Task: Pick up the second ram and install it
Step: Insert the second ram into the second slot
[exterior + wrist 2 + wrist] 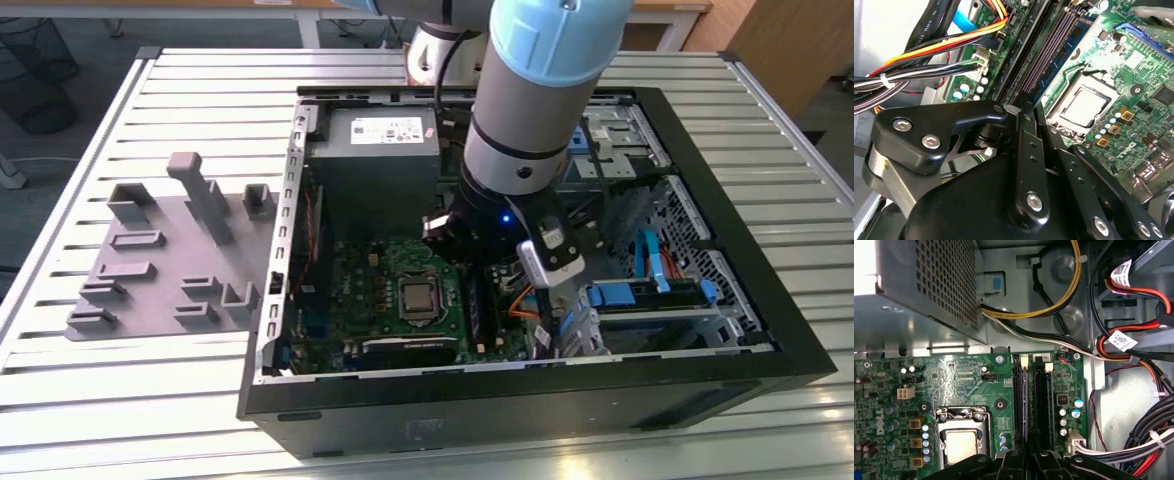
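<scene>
- Second ram (pixel 1024 405): cannot be told apart with certainty; a slim board seems to stand on edge in a black motherboard slot (pixel 1043 400), right at the fingertips.
- Gripper (pixel 1026 107) low over the slots beside the CPU socket (pixel 1081 107); jaws drawn narrow, grip unclear.
- Arm (pixel 534 110) reaches into open computer case (pixel 747 375) on slatted table (pixel 174 400); gray fixture (pixel 160 260) alongside.

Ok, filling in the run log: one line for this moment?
arm: inside computer case | gripper: over memory slots beside CPU socket
</scene>
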